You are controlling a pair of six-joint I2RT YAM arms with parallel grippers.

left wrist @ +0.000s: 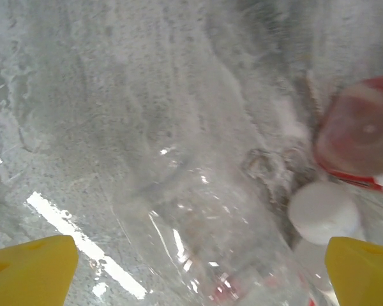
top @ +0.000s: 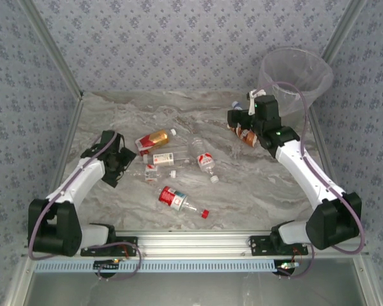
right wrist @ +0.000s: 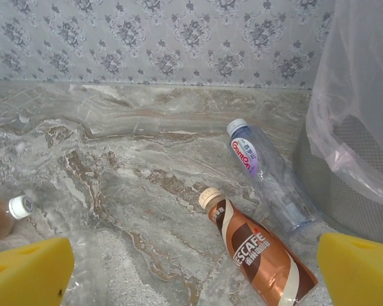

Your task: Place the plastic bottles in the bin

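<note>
Top view: both sets of jaws are spread wide and holding nothing. The left jaws sit right at the edge of the plastic bottles (top: pixel 172 156) scattered mid-worktop (top: pixel 262 191). The right jaws hang over a brown bottle (top: pixel 246 136), with the bin (top: pixel 319 70) just beyond them and off to one side

Left wrist: a clear bottle (left wrist: pixel 204 255) lies between the open jaws, with a white cap (left wrist: pixel 322 213) and a red bottle end (left wrist: pixel 360 131) just ahead of one tip. My worry is that closing here pinches the neighbour too, or the slick round body squirts out

Right wrist: the brown bottle lies ahead of the jaws, nearer one tip than the other. A blue-label bottle (right wrist: pixel 268 172) lies beside it, next to the bin. Closing off-centre could roll the brown one into that bottle, and a sloppy lift could snag the bag liner (right wrist: pixel 351 127)
</note>
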